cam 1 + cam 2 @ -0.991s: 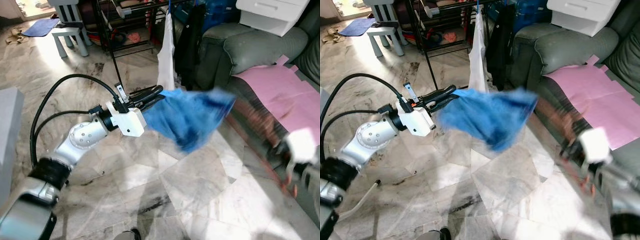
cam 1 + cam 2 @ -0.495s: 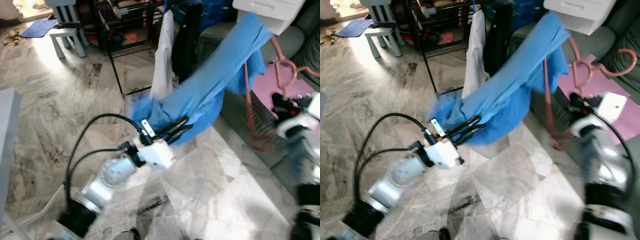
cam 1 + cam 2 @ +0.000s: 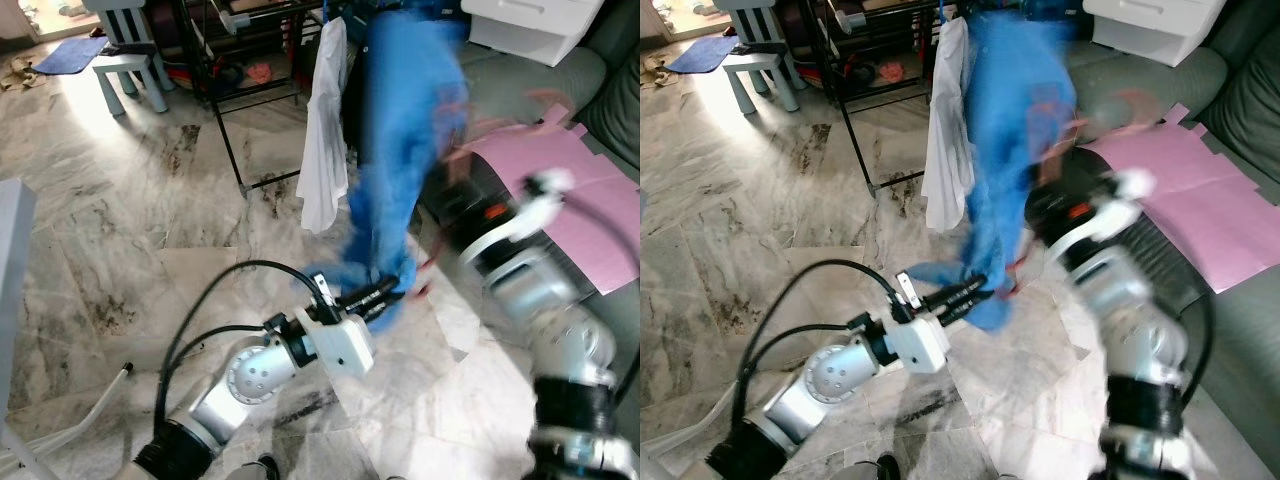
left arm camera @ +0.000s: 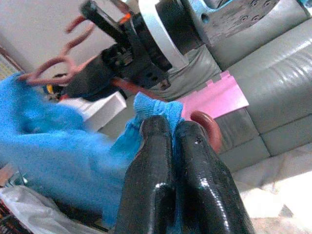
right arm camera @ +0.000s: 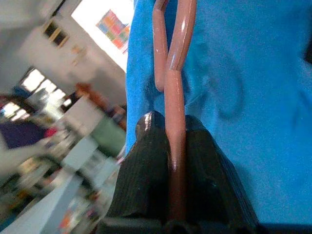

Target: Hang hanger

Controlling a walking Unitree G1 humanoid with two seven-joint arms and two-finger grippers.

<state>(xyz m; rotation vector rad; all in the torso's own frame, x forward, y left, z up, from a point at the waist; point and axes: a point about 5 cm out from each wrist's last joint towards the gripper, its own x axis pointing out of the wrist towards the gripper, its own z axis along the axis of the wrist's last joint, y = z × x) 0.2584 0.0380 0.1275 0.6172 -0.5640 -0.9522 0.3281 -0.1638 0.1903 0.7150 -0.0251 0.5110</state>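
While the pink hanger (image 5: 174,73) stands pinched between the two black fingers of the right gripper (image 5: 170,146), its thin stem runs up from them and splits into a loop against the blue garment (image 3: 400,130). That cloth hangs in a long, blurred column in front of the black clothes rack (image 3: 235,90), its top up near the rail and its lower end down low above the marble floor (image 3: 120,230). The right arm (image 3: 530,270) reaches in from the sofa side toward the middle of the cloth; it is smeared in both eye views, and the hanger there is no more than faint pink streaks beside the blue.

Down below, the left gripper (image 3: 385,292) has its fingers pressed together on the bottom hem of the blue garment, a small fold of the fabric poking out just past the tips in the left wrist view. A curved piece of the pink hanger sits right beside those fingertips (image 4: 195,146). The left arm's silver forearm and its black cable (image 3: 210,300) stretch low over the floor.

Just beside the blue cloth, a white shirt (image 3: 325,130) hangs from the same rack. To the right is the grey-green sofa (image 3: 530,85) with a pink sheet (image 3: 590,210) spread over its seat, and a white drawer unit (image 3: 535,25) rests on the armrest end. Well off to the far left stands a pale blue stool (image 3: 135,70).
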